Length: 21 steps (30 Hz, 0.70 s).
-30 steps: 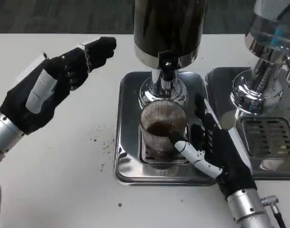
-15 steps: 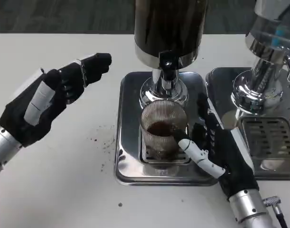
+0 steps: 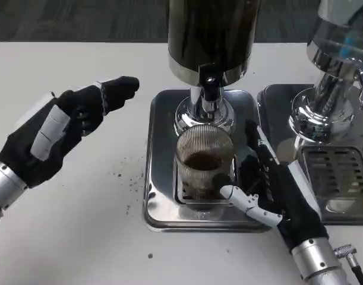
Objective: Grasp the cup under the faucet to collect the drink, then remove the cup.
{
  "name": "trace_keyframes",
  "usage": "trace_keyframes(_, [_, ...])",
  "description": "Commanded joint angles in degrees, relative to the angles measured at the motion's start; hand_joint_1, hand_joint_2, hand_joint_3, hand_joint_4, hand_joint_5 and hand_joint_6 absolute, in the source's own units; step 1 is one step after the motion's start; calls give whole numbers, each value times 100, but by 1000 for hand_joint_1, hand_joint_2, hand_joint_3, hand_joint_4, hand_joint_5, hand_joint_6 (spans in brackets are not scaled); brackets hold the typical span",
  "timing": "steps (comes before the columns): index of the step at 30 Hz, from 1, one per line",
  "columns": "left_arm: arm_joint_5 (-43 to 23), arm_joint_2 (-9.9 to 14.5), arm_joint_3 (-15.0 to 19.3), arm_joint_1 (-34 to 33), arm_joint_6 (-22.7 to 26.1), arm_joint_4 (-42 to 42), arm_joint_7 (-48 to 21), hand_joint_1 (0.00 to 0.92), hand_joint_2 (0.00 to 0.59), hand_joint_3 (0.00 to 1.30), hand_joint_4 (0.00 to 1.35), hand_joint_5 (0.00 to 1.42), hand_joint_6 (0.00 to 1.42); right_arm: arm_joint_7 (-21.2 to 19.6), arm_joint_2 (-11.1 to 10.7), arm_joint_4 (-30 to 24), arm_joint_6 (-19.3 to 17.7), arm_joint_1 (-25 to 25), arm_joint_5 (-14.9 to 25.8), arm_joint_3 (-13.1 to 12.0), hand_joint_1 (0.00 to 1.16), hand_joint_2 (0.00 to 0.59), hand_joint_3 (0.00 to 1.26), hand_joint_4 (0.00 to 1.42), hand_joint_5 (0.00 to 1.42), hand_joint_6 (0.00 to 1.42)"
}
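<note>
The ribbed cup (image 3: 204, 165) is kept on the drip tray (image 3: 160, 205) directly under the faucet (image 3: 208, 89), so the dark drink is caught. It is not yet gripped by the right hand (image 3: 270, 193), which is open beside it; the left hand (image 3: 62, 127) is held away, fingers loosely curled around nothing.
</note>
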Motion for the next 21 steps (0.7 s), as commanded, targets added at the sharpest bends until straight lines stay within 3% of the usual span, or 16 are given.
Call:
trace_keyframes(1, [91,99,26,46,39,78,50,0,67,278,153,93,42,-10,-85,-45,134,6,-156,62,620,198,0,0,0,67])
trace_keyframes(21, [185,119,-43,210,102,73,109,0,74,294,167,104,42,-183,-95,-242,371,-24,-496,317,628,199,0,0,0,0])
